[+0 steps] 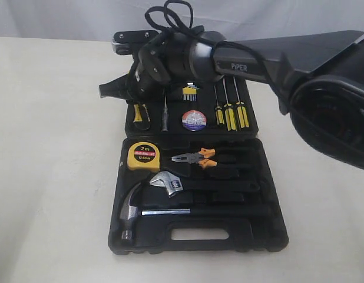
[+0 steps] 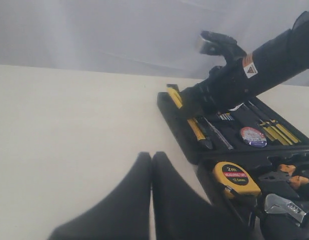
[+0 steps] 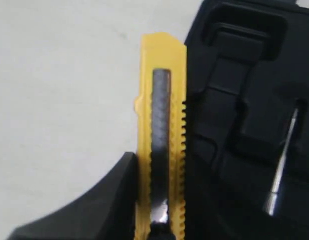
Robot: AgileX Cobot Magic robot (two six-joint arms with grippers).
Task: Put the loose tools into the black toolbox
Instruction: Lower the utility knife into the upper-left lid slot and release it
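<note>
Start at the bottom of the exterior view. The large black moulded-plastic toolbox (image 1: 255, 231) lies open, its oval hand slot at the lower edge. In its lower half you see a steel-headed hammer (image 1: 135, 206) and above it an adjustable steel wrench (image 1: 167, 183). Higher up, the yellow "2m" tape measure (image 1: 143, 156) sits just left of the orange-and-black-handled pliers (image 1: 197, 158).

In the left wrist view, your left claw (image 2: 151, 158) hangs over bare table at the bottom centre, its two dark fingers pressed together. The toolbox is to the right of it.

In the box's upper half, the black tape roll with the white-red-blue label (image 1: 192, 120) lies in the middle. Three thin yellow-handled screwdrivers (image 1: 230, 112) lie to its right. The yellow-and-black utility knife (image 1: 139, 113) is held in your right claw over the left edge.

Your right claw (image 1: 111, 89) reaches in from the right and sits at the box's upper left corner, with the knife between its fingers. In the right wrist view the knife (image 3: 162, 125) runs up the centre. One dark finger (image 3: 99, 200) touches its left side at the lower left. The other finger is faint against the black plastic, but the claw is pinching the knife.
</note>
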